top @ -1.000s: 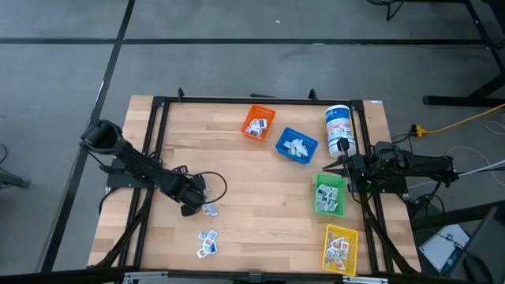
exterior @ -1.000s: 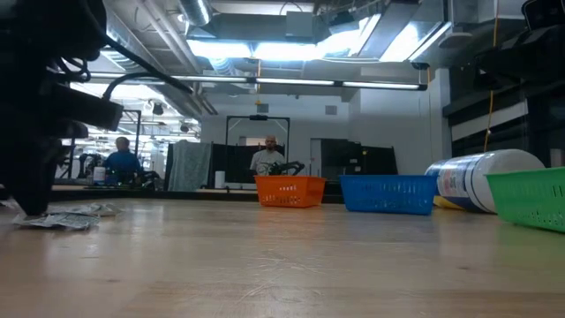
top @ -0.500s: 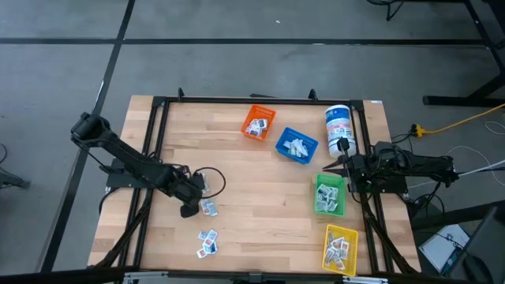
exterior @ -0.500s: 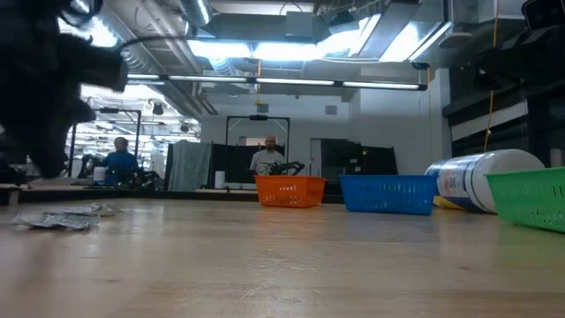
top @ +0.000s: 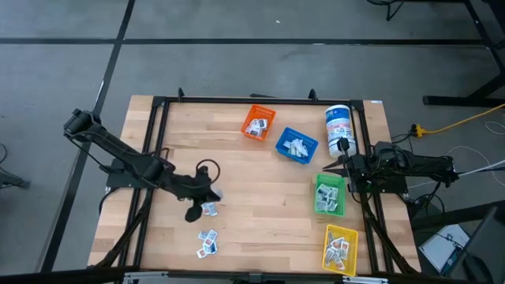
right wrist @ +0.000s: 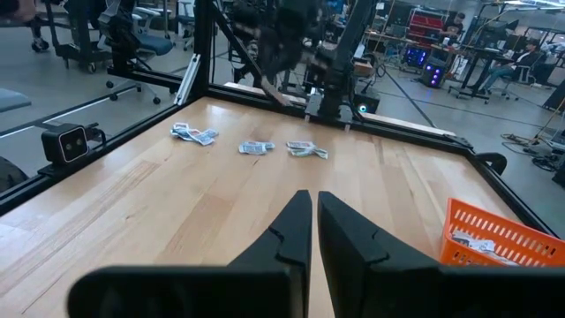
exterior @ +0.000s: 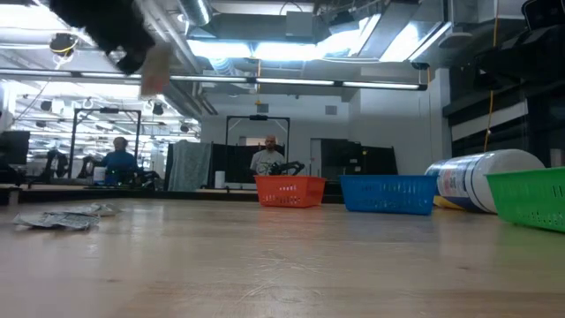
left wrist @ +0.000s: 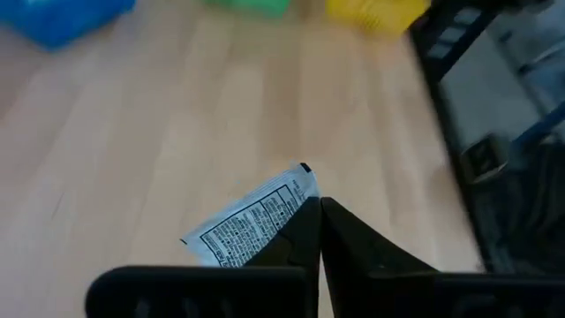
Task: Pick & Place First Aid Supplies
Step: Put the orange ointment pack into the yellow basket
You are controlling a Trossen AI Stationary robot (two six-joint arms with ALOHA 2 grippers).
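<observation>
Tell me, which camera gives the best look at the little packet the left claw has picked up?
The left wrist view: the packet sits low in the picture, print visible, pinched in the left gripper. The low view shows it as a blur lifted above the table. In the high view I cannot pick it out; the right wrist view doesn't show it clearly.

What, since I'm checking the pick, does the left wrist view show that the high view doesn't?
Only the left wrist view: the left tool shut on a printed white packet, clear of the table.
Only the high view: the right tool waiting by the right edge, the canister, the orange bin and the loose packets.
Both: the blue bin, green bin and yellow bin.
</observation>
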